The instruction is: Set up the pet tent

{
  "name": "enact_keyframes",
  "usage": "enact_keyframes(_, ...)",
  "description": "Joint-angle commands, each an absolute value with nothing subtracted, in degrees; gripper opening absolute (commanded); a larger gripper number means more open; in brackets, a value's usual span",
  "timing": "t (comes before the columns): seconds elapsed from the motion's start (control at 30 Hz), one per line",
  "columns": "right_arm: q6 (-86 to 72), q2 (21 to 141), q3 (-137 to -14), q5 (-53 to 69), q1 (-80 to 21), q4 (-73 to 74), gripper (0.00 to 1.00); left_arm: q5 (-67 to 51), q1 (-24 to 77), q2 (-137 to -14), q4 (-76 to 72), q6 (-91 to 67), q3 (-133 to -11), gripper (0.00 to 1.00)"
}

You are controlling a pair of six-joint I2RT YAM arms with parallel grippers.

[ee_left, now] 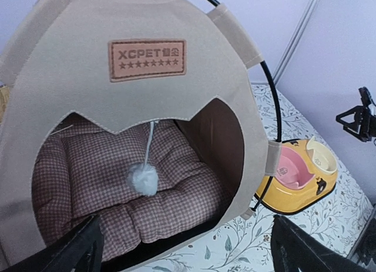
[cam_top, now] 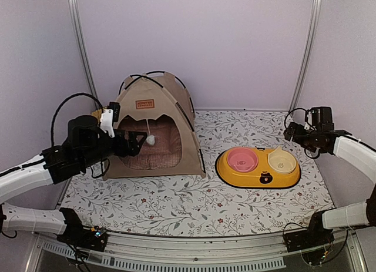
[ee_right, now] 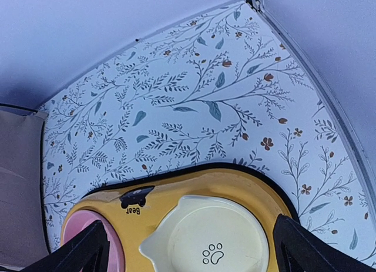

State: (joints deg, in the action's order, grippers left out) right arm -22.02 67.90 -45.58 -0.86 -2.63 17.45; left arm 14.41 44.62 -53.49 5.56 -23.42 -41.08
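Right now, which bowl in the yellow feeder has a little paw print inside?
The cream bowl, the one farther from the pet tent. The pink bowl beside it shows no paw print.

Yellow feeder, pink checked cushion, floral table cover

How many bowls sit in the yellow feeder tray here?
2. A pink bowl fills the left compartment of the yellow feeder tray; a cream bowl with a paw print fills the right one. None appears hidden.
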Motion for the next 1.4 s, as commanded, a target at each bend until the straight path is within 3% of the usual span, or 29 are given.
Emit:
enact_keyframes(0.0,-21.6,65.0,-46.8,1.8,-2.9,11.7,0.99,20.4,45.0,-48.5,12.7,-27.3,-40.5,0.99)
enact_keyframes(0.27,-21.0,64.5,-47.0,2.8,-2.9,8.5,0.99,27.5,36.9,-43.3,18.9,-26.1,-45.3,0.99)
enact_keyframes(0.53,-20.0,62.4,-46.4,1.6,-2.9,6.4,0.99,16.2,14.0,-48.6,14.6,-26.7,-47.3,0.99)
enact_keyframes(0.8,-16.2,62.3,-42.9,-1.4,-2.9,-4.3,0.99,13.1,-0.7,-53.9,0.8,-32.1,-38.8,1.00)
enact_keyframes(0.97,-10.4,66.3,-35.0,-0.9,-2.9,-22.0,0.99,21.4,-2.3,-57.4,-12.6,-32.8,-29.3,0.99)
enact_keyframes(1.2,-7.9,77.3,-36.0,-4.6,-2.7,-26.7,0.99,31.0,-2.1,-61.3,-26.6,-27.6,-21.6,0.99)
enact_keyframes(1.37,-5.1,79.9,-30.3,-7.3,-1.6,-38.4,0.99,34.2,-2.1,-64.6,-38.9,-20.8,-17.6,0.99)
